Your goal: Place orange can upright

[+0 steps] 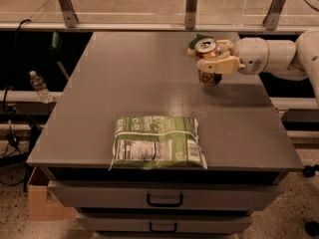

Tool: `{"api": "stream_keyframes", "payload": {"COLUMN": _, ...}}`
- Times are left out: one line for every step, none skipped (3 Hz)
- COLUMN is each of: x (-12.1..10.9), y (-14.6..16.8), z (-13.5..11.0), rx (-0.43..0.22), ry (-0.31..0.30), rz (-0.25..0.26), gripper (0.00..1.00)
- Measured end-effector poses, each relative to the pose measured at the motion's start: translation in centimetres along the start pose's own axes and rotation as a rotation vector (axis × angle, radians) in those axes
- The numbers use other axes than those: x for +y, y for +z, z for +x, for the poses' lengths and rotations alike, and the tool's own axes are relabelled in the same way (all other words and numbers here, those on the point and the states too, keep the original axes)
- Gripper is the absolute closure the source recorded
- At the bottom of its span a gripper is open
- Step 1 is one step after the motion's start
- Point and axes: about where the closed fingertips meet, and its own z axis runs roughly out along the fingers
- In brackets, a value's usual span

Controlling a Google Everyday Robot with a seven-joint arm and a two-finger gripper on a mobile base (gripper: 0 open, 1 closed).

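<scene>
The orange can [208,62] is a copper-orange drink can with a silver lid, standing nearly upright at the far right of the grey table [149,83]. My gripper [208,58] comes in from the right and is opening around the can, with one cream finger [218,64] across its front and the other behind it. The can's base is at or just above the tabletop; I cannot tell whether it touches.
A green snack bag [157,142] lies flat near the table's front edge. My white arm [279,56] reaches in over the right edge. A glass barrier on metal posts [191,6] runs behind the table. A water bottle [39,85] sits low on the left. Drawers [164,198] are below.
</scene>
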Motion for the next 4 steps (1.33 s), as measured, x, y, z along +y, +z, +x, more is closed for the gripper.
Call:
{"api": "stream_keyframes", "payload": {"x": 0.3, "y": -0.7, "z": 1.0, "rx": 0.009, "ry": -0.015, "rz": -0.003, "gripper": 0.51}}
{"api": "stream_keyframes", "payload": {"x": 0.5, "y": -1.3, "z": 1.9, "rx": 0.024, "ry": -0.015, "rz": 0.000, "gripper": 0.29}}
{"api": "stream_keyframes", "payload": {"x": 0.5, "y": -1.9, "z": 2.8, "rx": 0.047, "ry": -0.010, "rz": 0.004, "gripper": 0.04}}
{"api": "stream_keyframes", "payload": {"x": 0.3, "y": -2.7, "z": 3.5, "rx": 0.077, "ry": -0.004, "rz": 0.015, "gripper": 0.00}}
